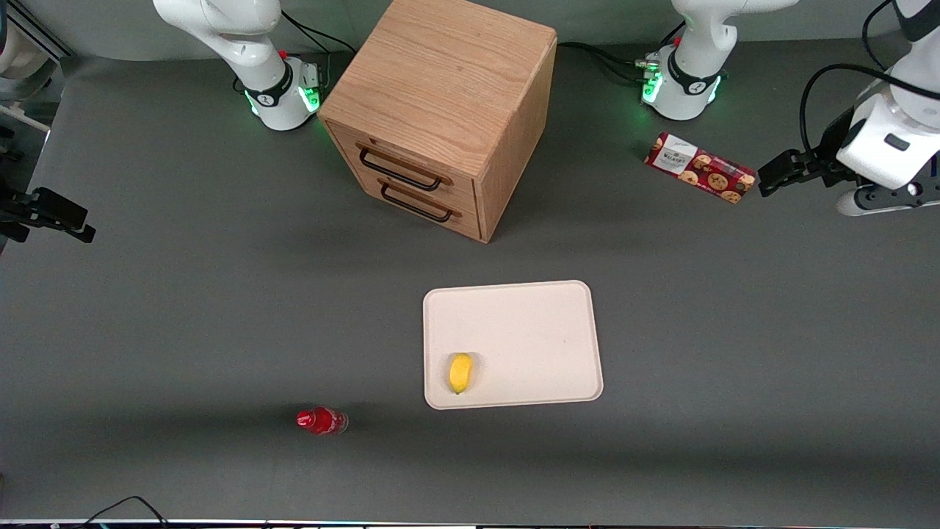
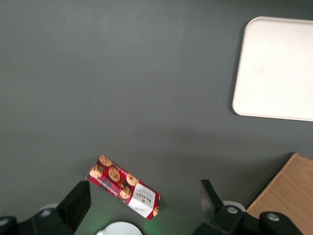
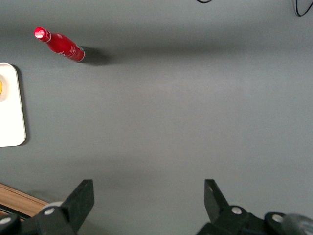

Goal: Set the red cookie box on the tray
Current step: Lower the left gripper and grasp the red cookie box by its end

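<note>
Grey counter (image 1: 147, 308) spreads under us; our pincer (image 2: 144, 200), fingers apart and holding nothing, hangs above the cookie box (image 1: 700, 177), which lies flat, well apart from the tray (image 1: 536, 330) holding a lemon (image 1: 460, 372).

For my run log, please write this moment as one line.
phase: approach | gripper: open, above table near red cookie box | box: on table, not grasped | tray: holds yellow fruit

The front view looks steeply down over the whole table (image 1: 147, 308). The left wrist view faces down from high above the claw (image 2: 142, 205), sharing the red cookie box (image 2: 123, 186) and tray (image 2: 274, 68).
</note>
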### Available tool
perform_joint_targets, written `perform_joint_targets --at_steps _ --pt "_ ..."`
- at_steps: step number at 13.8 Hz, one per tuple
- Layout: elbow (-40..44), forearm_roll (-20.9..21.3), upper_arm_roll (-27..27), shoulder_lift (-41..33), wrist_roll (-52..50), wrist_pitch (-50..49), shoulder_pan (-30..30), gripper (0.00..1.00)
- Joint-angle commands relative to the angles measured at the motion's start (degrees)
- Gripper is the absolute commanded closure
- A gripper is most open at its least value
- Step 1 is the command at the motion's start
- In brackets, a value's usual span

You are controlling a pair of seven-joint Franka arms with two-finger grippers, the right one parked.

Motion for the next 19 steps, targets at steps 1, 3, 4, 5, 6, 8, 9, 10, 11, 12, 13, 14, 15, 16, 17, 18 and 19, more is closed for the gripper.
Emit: perform_joint_targets --at_steps 1,3,4,5,6,8,9,10,11,12,13,14,15,16,17,18,19 --pt "-11.79 -0.31 3.42 -6.93 -1.65 4.20 -0.71 0.00" --pt "-18.21 -0.31 5.79 -10.45 -4.27 5.35 -0.71 0.00" --pt "-21.11 -0.31 5.89 -12.03 -6.29 5.53 -0.63 0.00" --pt "-23.92 -0.31 6.41 -13.43 -8.22 5.79 -0.63 0.00" --pt "-27.17 -0.31 7.29 -15.36 -9.03 6.75 -0.63 0.00" --pt "-36.56 -0.31 8.26 -20.54 -9.47 11.48 -0.54 0.00" --pt "-41.39 -0.31 8.26 -23.79 -10.69 14.03 -0.54 0.00" --pt "-44.66 -0.31 8.26 -25.30 -11.14 15.62 -0.54 0.00" --pt "-46.35 -0.40 8.26 -25.31 -11.23 16.33 -0.54 0.00" --pt "-48.54 -0.40 8.26 -25.40 -11.32 17.73 -0.45 0.00" --pt "-51.17 -0.48 8.26 -26.10 -11.32 20.01 -0.36 0.00" --pt "-53.90 -0.48 8.35 -26.63 -11.32 22.38 -0.36 0.00" --pt "-56.01 -0.48 8.35 -26.63 -11.32 24.32 -0.36 0.00" --pt "-58.03 -0.48 8.44 -26.89 -11.41 26.34 -0.36 0.00" --pt "-60.58 -0.57 8.44 -27.07 -11.67 29.14 -0.36 0.00" --pt "-62.34 -0.57 8.44 -27.07 -12.54 31.78 -0.36 0.00" --pt "-64.10 -0.57 8.44 -26.98 -12.64 34.16 -0.36 0.00"
